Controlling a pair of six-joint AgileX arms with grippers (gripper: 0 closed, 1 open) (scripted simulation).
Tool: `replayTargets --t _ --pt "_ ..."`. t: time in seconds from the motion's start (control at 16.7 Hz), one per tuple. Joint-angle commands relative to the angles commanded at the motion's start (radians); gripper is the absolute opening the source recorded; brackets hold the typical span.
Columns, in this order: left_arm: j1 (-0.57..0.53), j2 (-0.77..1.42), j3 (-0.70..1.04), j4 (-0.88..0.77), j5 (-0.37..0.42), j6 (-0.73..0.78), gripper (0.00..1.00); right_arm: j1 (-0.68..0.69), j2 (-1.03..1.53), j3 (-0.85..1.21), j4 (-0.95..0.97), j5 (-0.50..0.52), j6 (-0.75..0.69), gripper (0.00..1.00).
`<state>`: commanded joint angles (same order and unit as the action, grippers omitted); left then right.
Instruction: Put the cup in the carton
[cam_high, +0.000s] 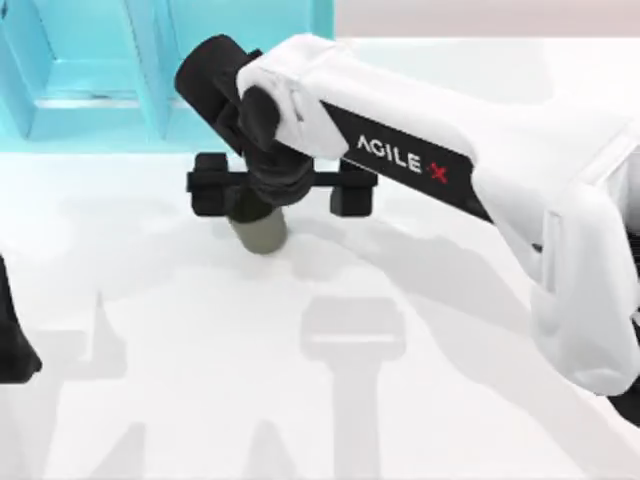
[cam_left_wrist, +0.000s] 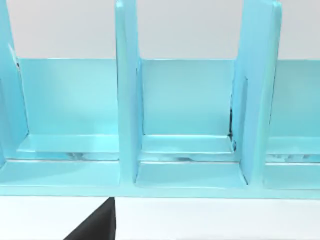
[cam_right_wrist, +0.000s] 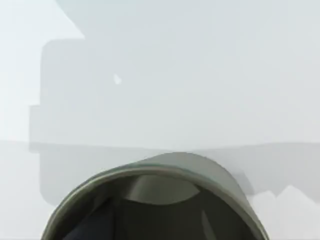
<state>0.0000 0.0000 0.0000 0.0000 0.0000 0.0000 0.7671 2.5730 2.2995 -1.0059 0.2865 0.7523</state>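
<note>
The olive-grey cup (cam_high: 262, 232) stands on the white table just in front of the turquoise carton (cam_high: 90, 95). My right gripper (cam_high: 281, 192) hangs directly over the cup, open, with its two black fingers (cam_high: 210, 186) spread wide to either side of it and not touching it. The right wrist view looks down onto the cup's rim (cam_right_wrist: 165, 172) and dark inside. The carton's open compartments (cam_left_wrist: 186, 150), split by upright dividers, face the left wrist view. My left arm (cam_high: 14, 335) is parked at the table's left edge.
The right arm's white body (cam_high: 470, 170) reaches in from the right across the back of the table. The carton runs along the back left. Bare white table (cam_high: 300, 400) lies in front of the cup.
</note>
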Motion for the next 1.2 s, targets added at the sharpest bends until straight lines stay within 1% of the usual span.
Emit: replayTargets --t 0.3,1.08,1.14,1.2 --pt "0.000 0.000 0.000 0.000 0.000 0.000 1.00 -0.006 0.016 -0.011 0.026 -0.001 -0.005 1.00" --pt "0.000 0.000 0.000 0.000 0.000 0.000 1.00 -0.006 0.016 -0.011 0.026 -0.001 -0.005 0.02" --pt "0.000 0.000 0.000 0.000 0.000 0.000 1.00 -0.006 0.016 -0.011 0.026 -0.001 -0.005 0.00" --pt "0.000 0.000 0.000 0.000 0.000 0.000 1.00 -0.006 0.016 -0.011 0.026 -0.001 -0.005 0.00"
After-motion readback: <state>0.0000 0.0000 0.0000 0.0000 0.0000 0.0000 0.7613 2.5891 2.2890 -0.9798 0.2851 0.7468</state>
